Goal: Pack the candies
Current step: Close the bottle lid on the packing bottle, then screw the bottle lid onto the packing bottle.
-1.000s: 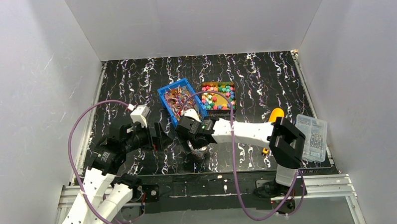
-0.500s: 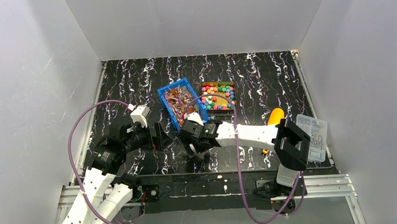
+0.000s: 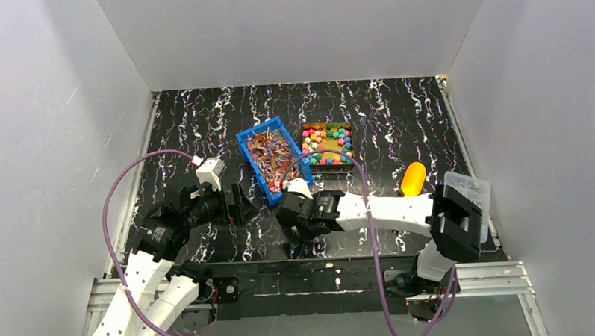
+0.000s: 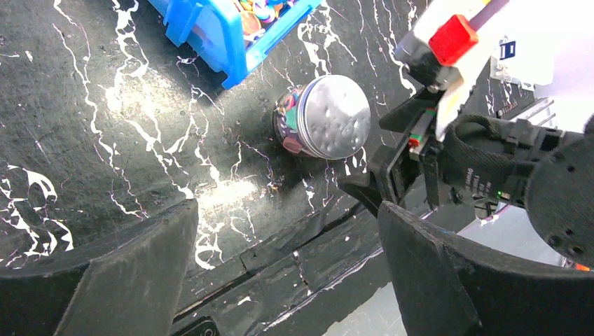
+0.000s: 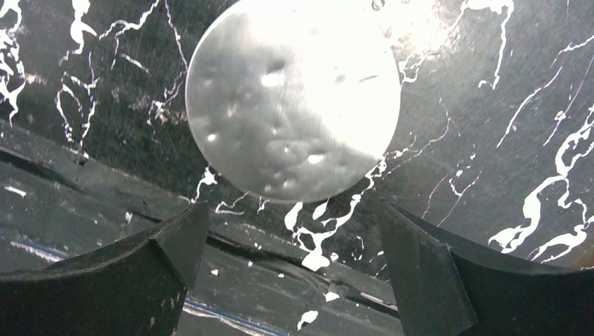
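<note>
The candies (image 3: 326, 145), small and brightly coloured, fill a brown tray (image 3: 328, 167) at the back centre. A small jar with a dented silver lid (image 4: 333, 116) stands near the table's front edge, and coloured candies show through its side (image 4: 287, 120). My right gripper (image 3: 296, 226) hovers over the jar and hides it in the top view. In the right wrist view this gripper (image 5: 294, 213) is open and empty, with the lid (image 5: 294, 98) just beyond its fingertips. My left gripper (image 3: 241, 204) is open and empty, to the left of the jar; it also shows in the left wrist view (image 4: 287, 213).
A blue bin (image 3: 243, 138) of mixed wrappers stands left of the candy tray and also shows in the left wrist view (image 4: 210, 35). An orange object (image 3: 413, 178) and a clear plastic box (image 3: 469, 199) lie at the right. The table's front edge is just below both grippers.
My right gripper has moved toward the near edge and now covers the jar in the top view. The left arm has not moved.
</note>
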Action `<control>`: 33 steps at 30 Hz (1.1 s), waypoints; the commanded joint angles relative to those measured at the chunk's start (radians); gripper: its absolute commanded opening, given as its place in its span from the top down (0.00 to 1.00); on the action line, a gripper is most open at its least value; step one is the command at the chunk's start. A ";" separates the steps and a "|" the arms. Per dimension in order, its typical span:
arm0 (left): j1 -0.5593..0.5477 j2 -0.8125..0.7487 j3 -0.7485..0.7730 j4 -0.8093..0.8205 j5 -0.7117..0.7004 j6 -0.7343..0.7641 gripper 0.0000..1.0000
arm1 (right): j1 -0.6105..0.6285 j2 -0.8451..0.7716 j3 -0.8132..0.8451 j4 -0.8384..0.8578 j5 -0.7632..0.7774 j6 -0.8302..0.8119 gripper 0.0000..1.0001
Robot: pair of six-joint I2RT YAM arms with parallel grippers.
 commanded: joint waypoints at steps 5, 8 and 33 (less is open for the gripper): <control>-0.002 0.005 0.019 -0.009 0.027 0.000 0.01 | 0.042 -0.177 -0.095 -0.006 0.038 0.034 0.01; -0.001 0.013 0.020 -0.007 0.044 -0.004 0.01 | 0.042 -0.256 -0.147 -0.006 0.059 0.039 0.02; -0.491 0.059 -0.021 0.149 -0.220 -0.153 0.01 | -0.008 -0.521 -0.206 -0.055 0.181 0.027 0.02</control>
